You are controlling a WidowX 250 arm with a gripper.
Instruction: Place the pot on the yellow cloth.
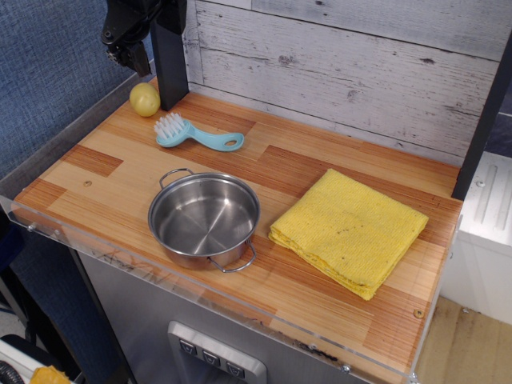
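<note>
1. Gripper [128,50] hangs high behind the pot [205,219], well apart from it; whether its fingers are spread or closed I cannot tell
2. Pot sits upright on the wooden table [96,188], just left of the yellow cloth [350,230], not on it
3. Steel looks light, stiff and slippery, so its rim seems the best hold, since thin wire handles could slip

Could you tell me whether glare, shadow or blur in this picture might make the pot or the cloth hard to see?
In observation.image, the pot shows soft bright reflections inside but its rim and handles read clearly; the cloth is evenly lit and sharp, with only a thin shadow under its near edge; the gripper at the top left is dark and cropped, so its jaws are hard to read.
</note>
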